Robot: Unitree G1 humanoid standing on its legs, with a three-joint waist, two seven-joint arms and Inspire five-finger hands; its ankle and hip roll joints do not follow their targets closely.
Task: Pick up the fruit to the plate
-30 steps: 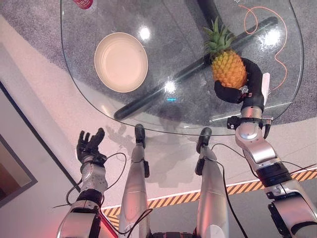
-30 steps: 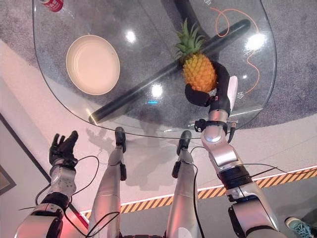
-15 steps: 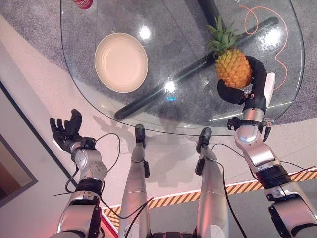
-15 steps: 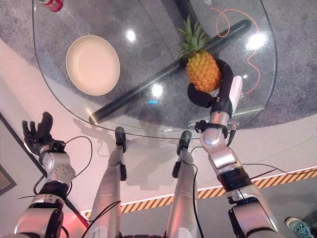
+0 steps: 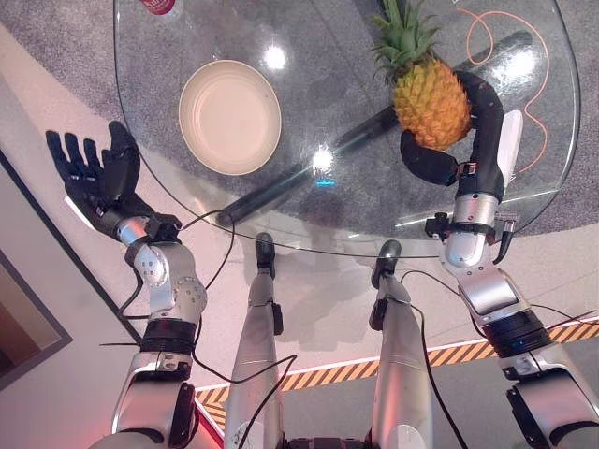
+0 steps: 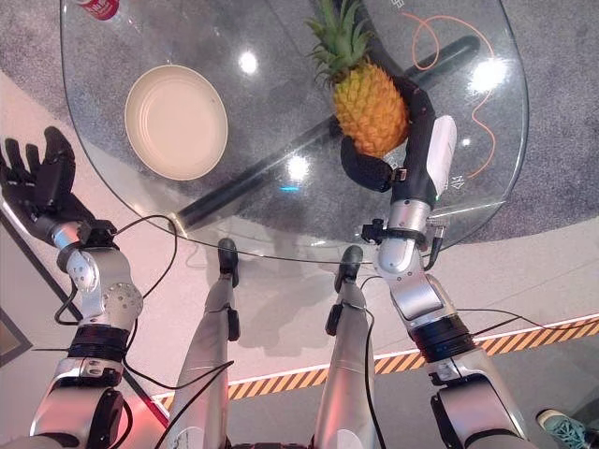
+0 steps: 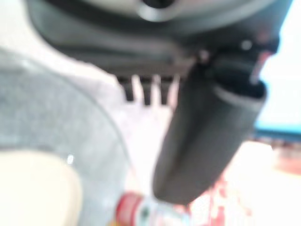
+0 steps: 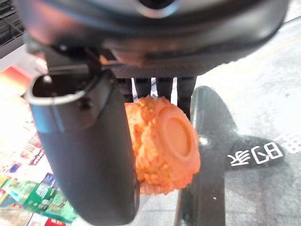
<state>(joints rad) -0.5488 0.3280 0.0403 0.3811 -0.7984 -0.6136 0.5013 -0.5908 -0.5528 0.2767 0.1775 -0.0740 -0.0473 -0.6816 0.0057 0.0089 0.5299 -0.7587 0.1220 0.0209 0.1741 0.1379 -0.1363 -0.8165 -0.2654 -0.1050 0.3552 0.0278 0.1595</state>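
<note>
nearest, the left robot hand (image 5: pixel 94 168) hangs off the table's near-left edge, fingers spread straight, holding nothing. the right robot hand (image 5: pixel 447 140) is curled round the pineapple (image 5: pixel 429 101), fingers and thumb clasping its lower body over the glass table (image 5: pixel 187 206); whether the fruit is clear of the glass cannot be told. its long axis runs away from the robot, leafy crown farthest. the cream plate (image 5: pixel 229 116) lies well apart to the pineapple's left, empty, so the carry should go leftward across the table; the right arm already has the fruit. farther off, a red can (image 5: pixel 157 6) stands at the far-left rim. the right wrist view shows the pineapple's flat base (image 8: pixel 171 141), which the head views hide.
</note>
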